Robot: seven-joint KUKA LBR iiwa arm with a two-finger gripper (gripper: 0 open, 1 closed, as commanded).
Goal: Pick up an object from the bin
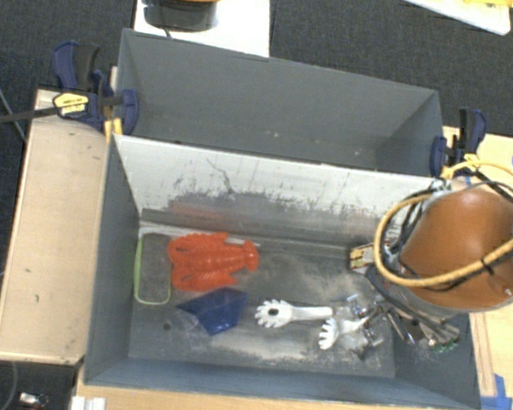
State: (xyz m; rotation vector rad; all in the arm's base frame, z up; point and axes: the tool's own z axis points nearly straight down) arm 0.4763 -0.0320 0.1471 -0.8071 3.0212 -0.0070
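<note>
The bin holds five things. There is one orange-red piece, one dark blue piece, two white toothed spoons and one green-edged pad.

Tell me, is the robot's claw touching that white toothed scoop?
Cannot tell. In the camera view the gripper sits over the right end of the white toothed scoop, hiding any contact or gap.

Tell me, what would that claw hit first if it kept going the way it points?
Probably the right end of the white toothed utensil under the gripper; depth is unclear, so perhaps the bin floor beside it.
</note>
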